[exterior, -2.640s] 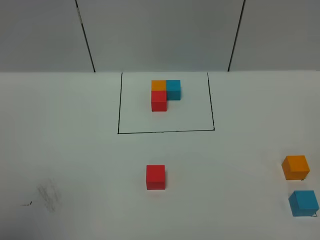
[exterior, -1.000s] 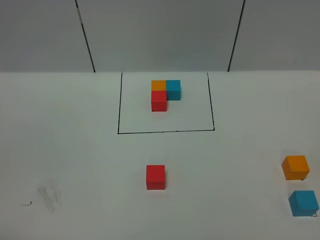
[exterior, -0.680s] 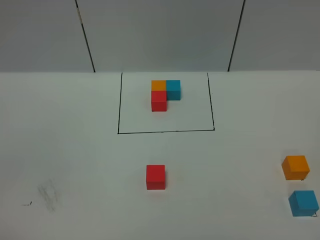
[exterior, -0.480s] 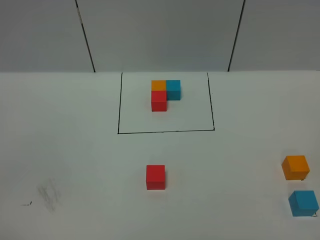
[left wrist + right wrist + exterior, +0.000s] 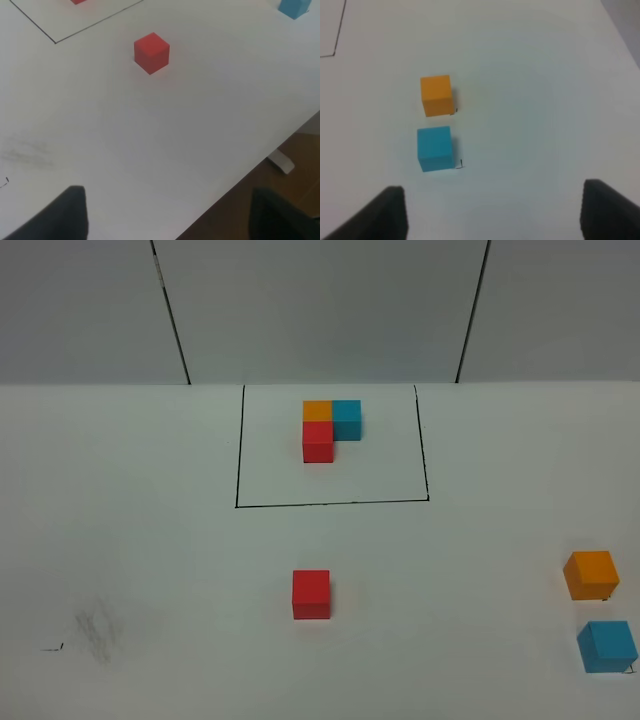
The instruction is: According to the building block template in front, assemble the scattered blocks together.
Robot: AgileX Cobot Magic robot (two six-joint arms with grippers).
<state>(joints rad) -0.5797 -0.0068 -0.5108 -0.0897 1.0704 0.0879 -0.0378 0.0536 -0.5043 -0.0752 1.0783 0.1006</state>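
On the white bench (image 5: 150, 520) the template (image 5: 330, 428) sits at the far side, a tidy L-shaped group of three small matte cubes. Its orange one is at the back, the blue one touches it on the right, and the red one touches the orange on the near side. A thin black-lined rectangle (image 5: 330, 504) drawn on the bench goes around the group. The scattered blocks lie outside this rectangle. The plain matte red cube (image 5: 311, 594) stands alone near the middle of the bench, on the near side of the black line and well apart from the other two. The matte orange cube (image 5: 590, 574) and the matte sky-blue cube (image 5: 606, 645) are at the right edge of the high view, near each other but not touching, the orange one farther back. The left claw (image 5: 172, 215) is above the near edge of the bench. Its two dark fingers (image 5: 70, 215) stand wide apart with nothing between them, and the red cube (image 5: 151, 52) is well ahead of it. The right claw (image 5: 495, 210) also has its fingers (image 5: 392, 212) spread wide and it holds nothing — the sky-blue cube (image 5: 435, 148) is nearer to it than the orange cube (image 5: 436, 95). A faint grey smudge (image 5: 97, 628) marks the bench at the near left.
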